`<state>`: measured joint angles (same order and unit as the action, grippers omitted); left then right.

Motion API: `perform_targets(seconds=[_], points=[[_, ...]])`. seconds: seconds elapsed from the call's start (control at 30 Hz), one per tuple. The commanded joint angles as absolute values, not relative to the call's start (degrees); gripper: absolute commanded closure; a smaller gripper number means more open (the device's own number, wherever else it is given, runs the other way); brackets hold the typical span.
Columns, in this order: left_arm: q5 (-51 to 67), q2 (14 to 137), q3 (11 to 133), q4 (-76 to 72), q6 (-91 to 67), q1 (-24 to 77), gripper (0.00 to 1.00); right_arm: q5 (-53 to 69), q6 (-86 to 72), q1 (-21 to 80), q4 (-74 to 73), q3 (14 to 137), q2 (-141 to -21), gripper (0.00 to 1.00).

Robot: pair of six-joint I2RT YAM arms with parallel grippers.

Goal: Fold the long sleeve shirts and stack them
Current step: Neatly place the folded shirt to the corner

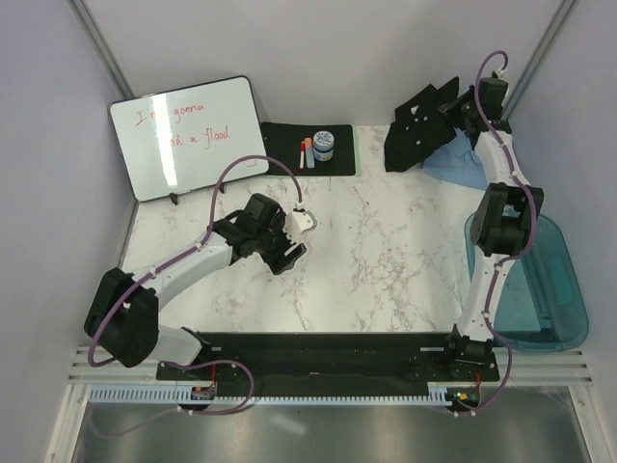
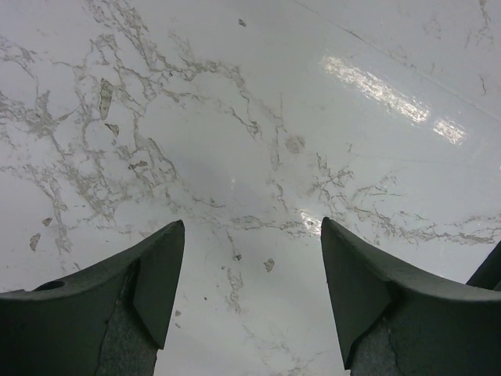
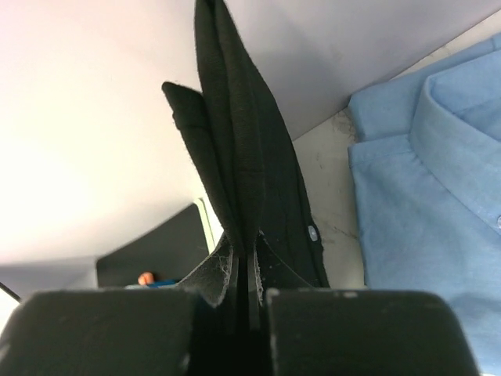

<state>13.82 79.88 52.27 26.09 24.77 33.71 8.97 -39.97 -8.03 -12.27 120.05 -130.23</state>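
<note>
The black shirt (image 1: 417, 127) hangs bunched at the back right of the table, lifted off it, with my right gripper (image 1: 461, 114) shut on its fabric. In the right wrist view the black shirt (image 3: 244, 164) rises from between the closed jaws of the right gripper (image 3: 252, 251). The light blue shirt (image 1: 459, 160) lies on the table below and right of it, its collar showing in the right wrist view (image 3: 438, 196). My left gripper (image 1: 294, 236) hovers open over bare marble at the middle left, far from both shirts, and the left wrist view shows nothing between its fingers (image 2: 156, 274).
A whiteboard (image 1: 188, 135) with red writing leans at the back left. A black green-edged mat (image 1: 307, 147) at the back centre carries a small jar (image 1: 323, 145) and markers. A translucent blue bin (image 1: 540, 280) sits along the right edge beside the right arm.
</note>
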Motion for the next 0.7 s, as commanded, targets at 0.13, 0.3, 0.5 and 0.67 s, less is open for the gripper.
perform_targets(seconds=[0.13,0.3,0.5,0.67], points=[[13.62,79.28,51.77,25.14,25.93,33.31,0.22,10.11,-47.28,-10.02,-6.24,122.96,-127.0,1.0],[13.71,79.54,51.86,25.14,25.93,33.31,0.22,11.51,-50.01,-10.55,-6.5,122.87,-125.78,1.0],[13.36,79.63,52.03,25.14,25.93,33.31,0.22,11.69,-52.29,-10.55,-6.07,123.57,-124.63,1.0],[13.27,79.54,51.86,25.31,26.1,33.31,0.22,11.86,-52.99,-10.9,-6.06,123.93,-123.75,1.0]])
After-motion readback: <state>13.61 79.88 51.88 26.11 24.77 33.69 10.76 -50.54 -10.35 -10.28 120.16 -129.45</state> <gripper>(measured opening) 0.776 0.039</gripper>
